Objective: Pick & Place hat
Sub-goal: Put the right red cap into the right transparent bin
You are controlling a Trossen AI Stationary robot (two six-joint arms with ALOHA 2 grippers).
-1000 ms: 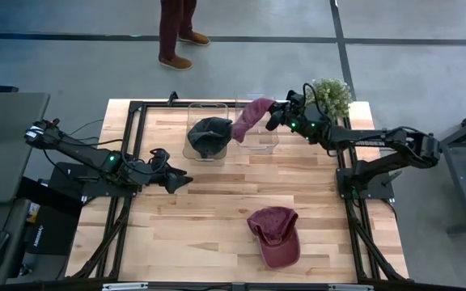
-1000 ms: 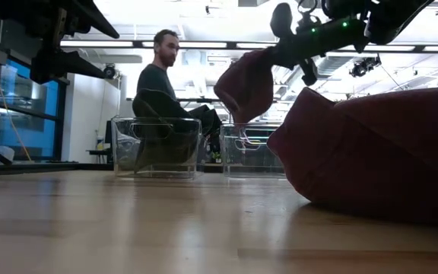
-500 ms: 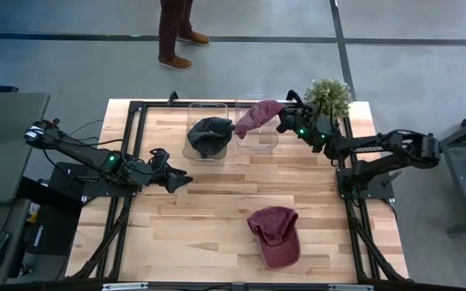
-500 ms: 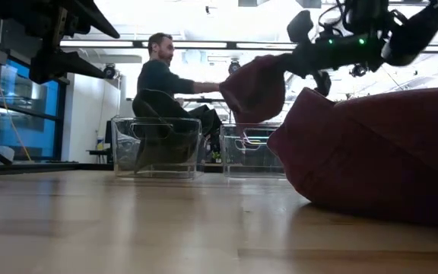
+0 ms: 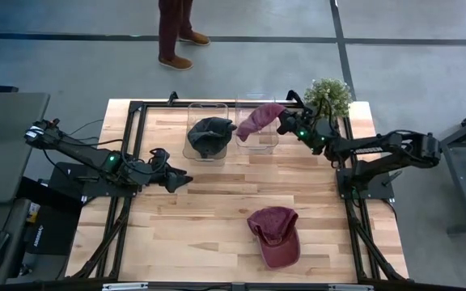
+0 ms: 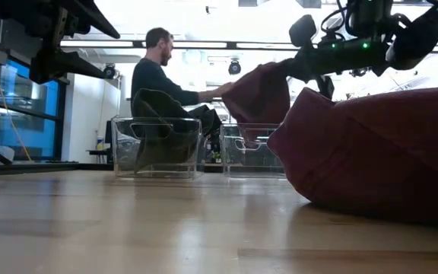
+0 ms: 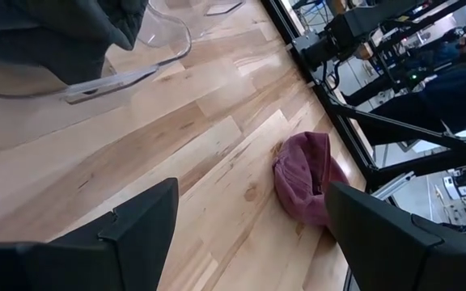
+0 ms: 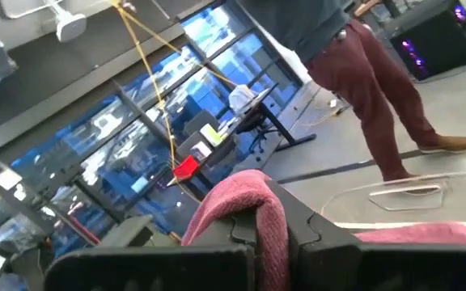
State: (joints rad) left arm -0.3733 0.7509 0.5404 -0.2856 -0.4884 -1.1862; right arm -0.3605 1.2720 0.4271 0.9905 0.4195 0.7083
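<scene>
High view: right gripper [image 5: 282, 122] clamped on maroon hat [image 5: 257, 120], now lower over the right clear bin [image 5: 257, 139] than a second ago. Left gripper [image 5: 180, 180] parked mid-table, fingers spread. Also in left wrist view: second maroon cap [image 7: 306, 179] flat on table [image 7: 217, 162].

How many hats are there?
3: a dark hat in the left clear bin, a maroon hat held by the right hand over the right bin, another maroon cap lying on the table.
</scene>
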